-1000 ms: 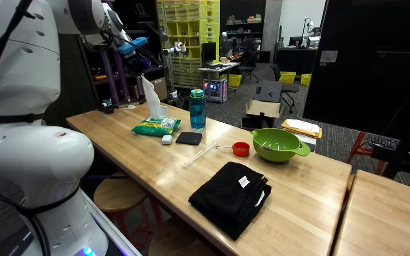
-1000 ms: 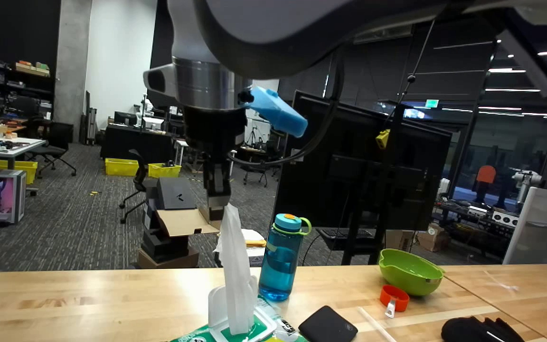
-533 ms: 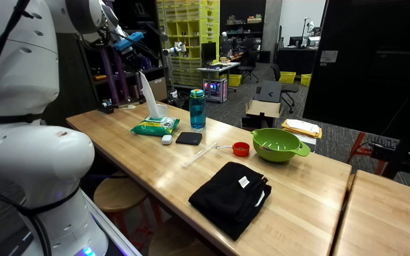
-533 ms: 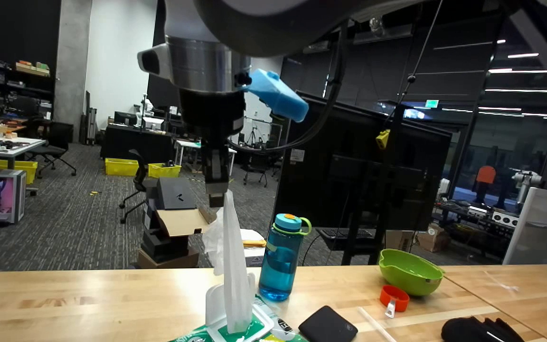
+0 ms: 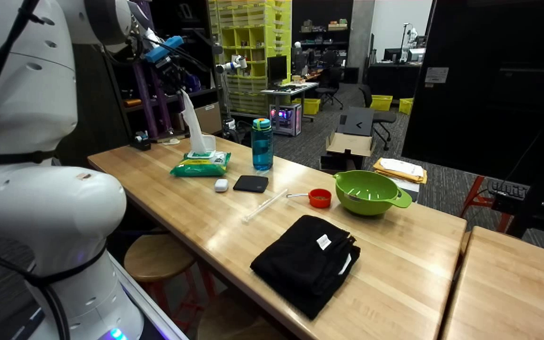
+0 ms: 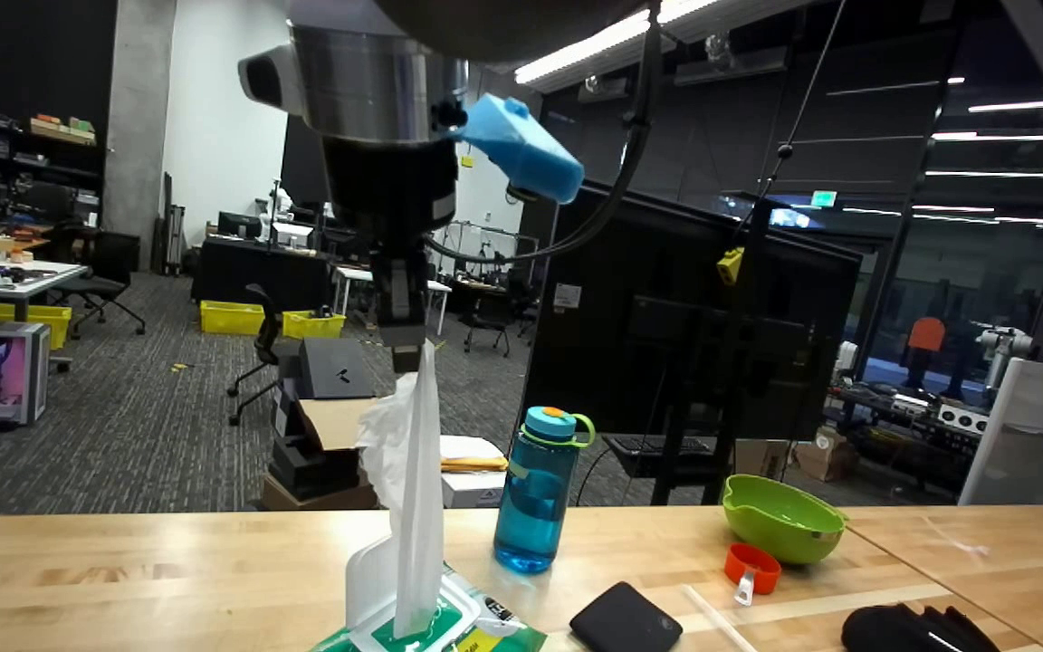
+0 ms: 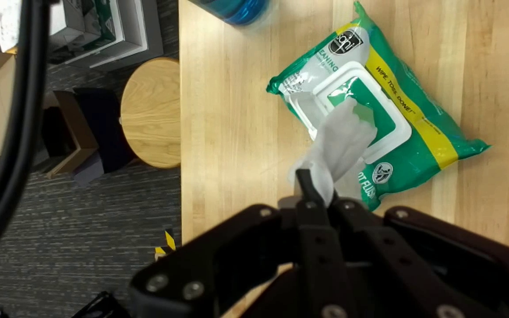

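The white wipe had risen with my gripper, which pinched its top, and the green pack below had slid along the table, away from the blue bottle. A long stretch was out; the lower end, not yet free, seemed still tucked in the pack.

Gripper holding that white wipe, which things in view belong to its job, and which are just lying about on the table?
Part of the job:
gripper
white wipe in its grip
open wipes pack

Lying about:
blue bottle
black case
white case
clear tube
red measuring cup
green bowl
folded black cloth
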Action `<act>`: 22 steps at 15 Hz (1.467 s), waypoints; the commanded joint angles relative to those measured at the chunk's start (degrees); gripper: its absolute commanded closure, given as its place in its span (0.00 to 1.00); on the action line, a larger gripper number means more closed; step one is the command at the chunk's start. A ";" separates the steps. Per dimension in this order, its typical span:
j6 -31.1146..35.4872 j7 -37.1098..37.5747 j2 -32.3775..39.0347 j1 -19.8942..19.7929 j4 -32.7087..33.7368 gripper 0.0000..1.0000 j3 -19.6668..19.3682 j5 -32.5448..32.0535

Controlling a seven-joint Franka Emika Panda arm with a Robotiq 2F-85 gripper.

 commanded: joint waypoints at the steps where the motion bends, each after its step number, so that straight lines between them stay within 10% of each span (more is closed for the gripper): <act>1: -1.81 1.60 -0.94 1.02 0.96 1.00 0.03 -2.01; 22: -6.90 3.46 0.06 5.04 8.09 1.00 -0.33 -9.37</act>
